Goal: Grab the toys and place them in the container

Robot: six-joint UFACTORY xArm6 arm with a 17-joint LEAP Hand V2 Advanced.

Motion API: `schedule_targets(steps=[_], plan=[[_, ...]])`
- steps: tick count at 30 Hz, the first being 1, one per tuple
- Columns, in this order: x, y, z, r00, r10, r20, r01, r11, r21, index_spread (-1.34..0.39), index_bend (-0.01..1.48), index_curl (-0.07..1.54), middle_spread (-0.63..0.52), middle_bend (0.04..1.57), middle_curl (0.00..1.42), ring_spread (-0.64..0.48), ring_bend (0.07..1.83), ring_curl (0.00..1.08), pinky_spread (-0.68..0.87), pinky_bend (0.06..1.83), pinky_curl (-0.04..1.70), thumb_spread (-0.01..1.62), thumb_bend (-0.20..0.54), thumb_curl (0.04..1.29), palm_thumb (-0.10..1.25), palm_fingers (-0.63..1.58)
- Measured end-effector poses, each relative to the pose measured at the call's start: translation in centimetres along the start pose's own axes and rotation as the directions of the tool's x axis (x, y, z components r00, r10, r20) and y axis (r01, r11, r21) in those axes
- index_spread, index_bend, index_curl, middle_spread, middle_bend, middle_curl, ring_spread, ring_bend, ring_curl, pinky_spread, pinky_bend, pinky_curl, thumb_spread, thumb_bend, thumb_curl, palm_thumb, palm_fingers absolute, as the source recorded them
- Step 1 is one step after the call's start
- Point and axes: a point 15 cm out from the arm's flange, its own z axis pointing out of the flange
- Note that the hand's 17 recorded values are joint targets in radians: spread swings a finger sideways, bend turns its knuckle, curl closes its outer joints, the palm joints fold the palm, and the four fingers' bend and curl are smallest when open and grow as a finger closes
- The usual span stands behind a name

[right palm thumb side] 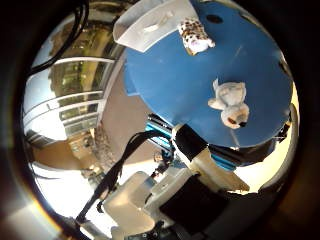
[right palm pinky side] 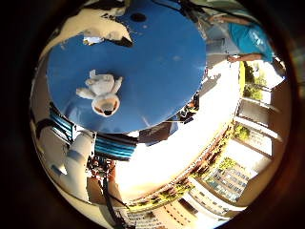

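Observation:
A cream plush toy (right palm thumb side: 230,103) with a brown face lies on the round blue table (right palm thumb side: 180,80); the little finger side view shows it too (right palm pinky side: 101,92). A second, spotted plush toy (right palm thumb side: 195,35) lies at the table's edge, next to a white container (right palm thumb side: 148,22). My right hand (right palm thumb side: 190,150) is high above the table, beside its rim and well away from both toys. Its white and black fingers (right palm pinky side: 81,143) are relaxed and nothing is between them.
The table stands on a pale paved floor (right palm pinky side: 172,157). Buildings and trees (right palm pinky side: 229,176) ring the yard. A railing and steps (right palm thumb side: 70,90) lie beyond the table. A person in a teal shirt (right palm pinky side: 250,38) stands past the table's far rim.

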Motion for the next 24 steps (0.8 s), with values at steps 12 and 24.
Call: schedule_targets(steps=[12,24], plan=[[3.0,-1.3,8.9,0.997,0.075,0.024,-0.075,0.997,-0.020,-0.03,0.16,0.26,0.09,0.19,0.36,0.32,0.57,0.30,0.52,0.88,0.27,1.12,-0.029,0.33,0.48,0.19],[4.3,-2.2,13.7,0.992,0.105,0.067,-0.099,0.991,-0.086,-0.02,0.14,0.23,0.03,0.27,0.38,0.31,0.69,0.31,0.53,0.93,0.22,1.11,-0.020,0.34,0.54,0.46]])
